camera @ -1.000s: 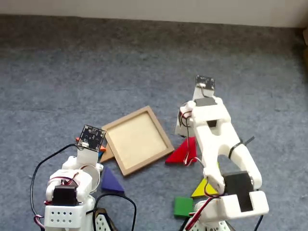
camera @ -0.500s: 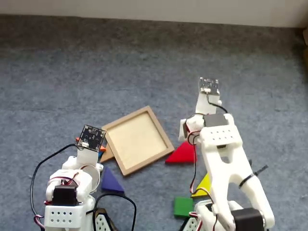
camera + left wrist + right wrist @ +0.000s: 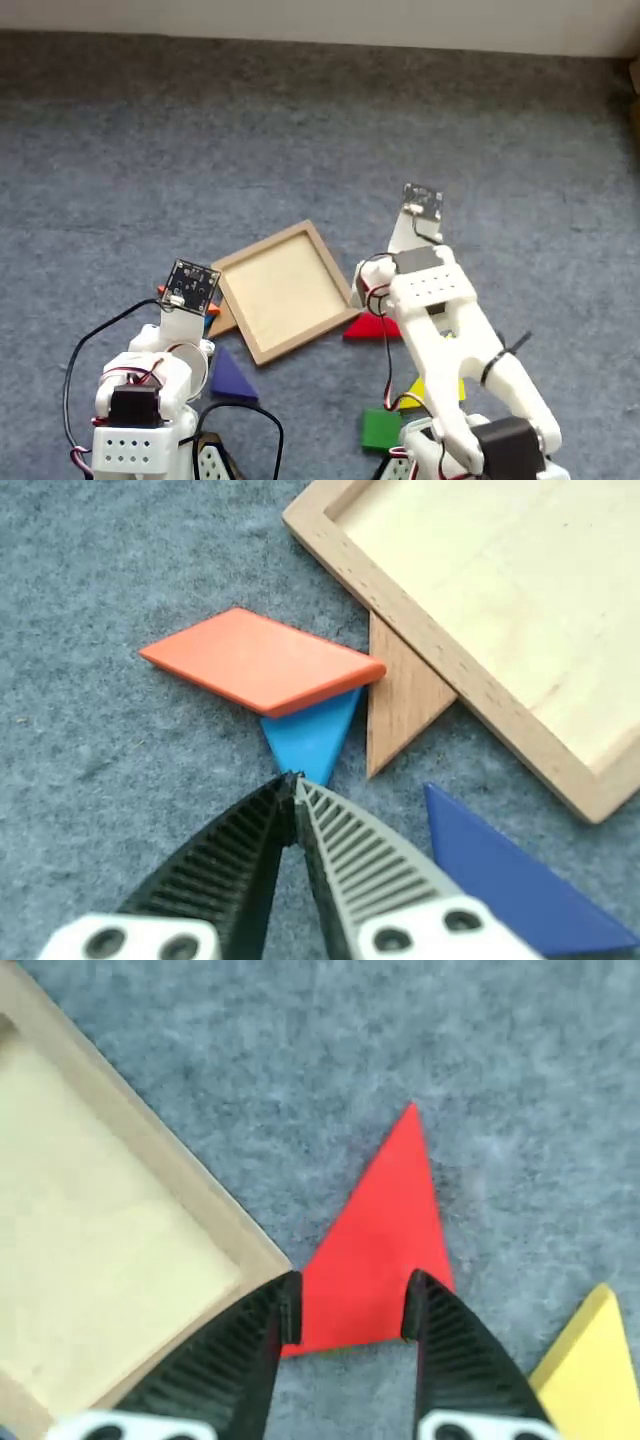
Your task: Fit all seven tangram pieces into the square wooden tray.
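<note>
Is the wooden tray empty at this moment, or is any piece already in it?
Empty: the tray shows bare wood inside in the high view, and the red triangle lies on the carpet outside its rim.

The left gripper (image 3: 293, 783), jaws pressed together, has its tips at the point of a light blue triangle (image 3: 313, 737). An orange parallelogram (image 3: 262, 661) overlaps that triangle's far edge and touches a wooden triangle (image 3: 396, 695) lying against the tray (image 3: 432, 646) rim. A dark blue triangle (image 3: 510, 882) lies beside the gripper on grey carpet (image 3: 100, 740)

One wooden tray (image 3: 305, 335), five triangles (image 3: 385, 1250), one orange parallelogram (image 3: 260, 660), one green square (image 3: 380, 428), two arms (image 3: 440, 300).
</note>
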Motion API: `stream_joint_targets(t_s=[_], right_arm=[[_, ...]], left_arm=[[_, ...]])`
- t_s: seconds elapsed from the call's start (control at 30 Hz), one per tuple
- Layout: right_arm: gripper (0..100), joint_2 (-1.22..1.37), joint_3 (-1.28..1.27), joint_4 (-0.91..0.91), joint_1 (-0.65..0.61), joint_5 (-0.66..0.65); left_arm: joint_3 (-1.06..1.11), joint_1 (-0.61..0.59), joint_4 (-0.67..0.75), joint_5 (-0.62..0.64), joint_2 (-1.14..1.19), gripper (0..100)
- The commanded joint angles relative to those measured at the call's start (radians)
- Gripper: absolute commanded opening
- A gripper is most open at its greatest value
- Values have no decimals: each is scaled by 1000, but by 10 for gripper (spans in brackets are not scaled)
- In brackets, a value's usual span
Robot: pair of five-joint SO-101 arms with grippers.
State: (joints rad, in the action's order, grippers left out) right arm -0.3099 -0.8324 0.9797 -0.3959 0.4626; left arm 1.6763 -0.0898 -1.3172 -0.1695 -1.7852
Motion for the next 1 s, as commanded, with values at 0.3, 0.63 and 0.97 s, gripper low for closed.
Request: stream_joint_targets(t_s=[0.3,0.63,0.97], right_arm=[[168,107,38,44,71,5],[348,108,42,166,87,6],[346,186,45,110,79,5]], left_arm=[[21,-8,-5,-8,-31,7],[21,-8,-5,-8,-31,7],[21,-8,-5,-8,-31,7]])
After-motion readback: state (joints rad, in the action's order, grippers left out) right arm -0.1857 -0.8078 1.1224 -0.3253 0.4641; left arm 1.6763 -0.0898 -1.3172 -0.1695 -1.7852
